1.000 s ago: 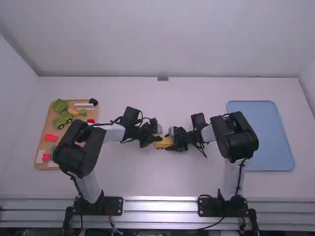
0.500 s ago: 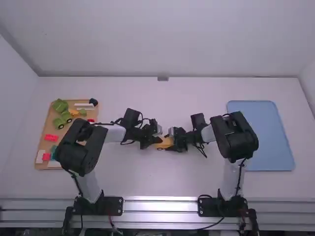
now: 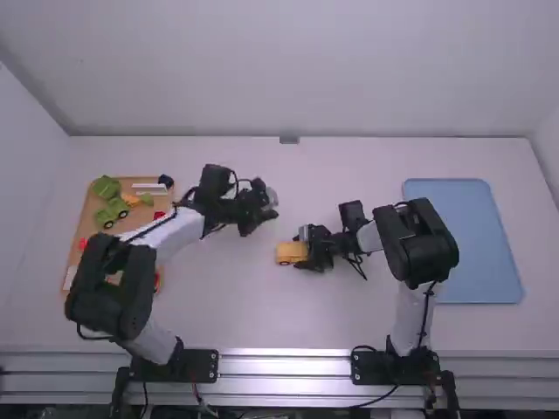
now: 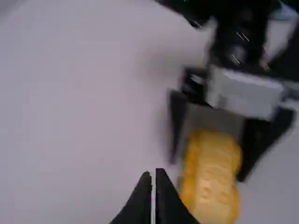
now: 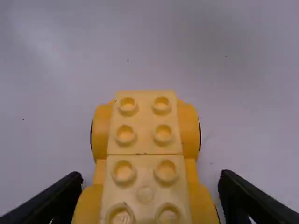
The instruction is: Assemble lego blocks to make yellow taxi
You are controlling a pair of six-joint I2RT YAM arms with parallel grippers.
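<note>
On the table in the high view, the yellow car (image 3: 289,252) stands low on its wheels, with the right gripper (image 3: 303,248) at its right end. Farther back and to the left, clear of the car, is the left gripper (image 3: 274,208). In the right wrist view two yellow studded bricks (image 5: 145,175) lie end to end along the wheeled base, and the right gripper (image 5: 152,182) stands open around it, a finger on each side. The left wrist view has the left gripper (image 4: 155,175) shut with nothing between its tips, and the yellow car (image 4: 212,179) beyond.
The wooden tray (image 3: 86,229) at the left holds green pieces (image 3: 112,212), red bricks and white bricks, partly under the left arm. At the right lies a blue tray (image 3: 480,244), just beyond the right arm's elbow.
My left gripper has backed off from the car's left end, moving up the picture, and its arm has swung left. The right gripper and the car have stayed in place.
</note>
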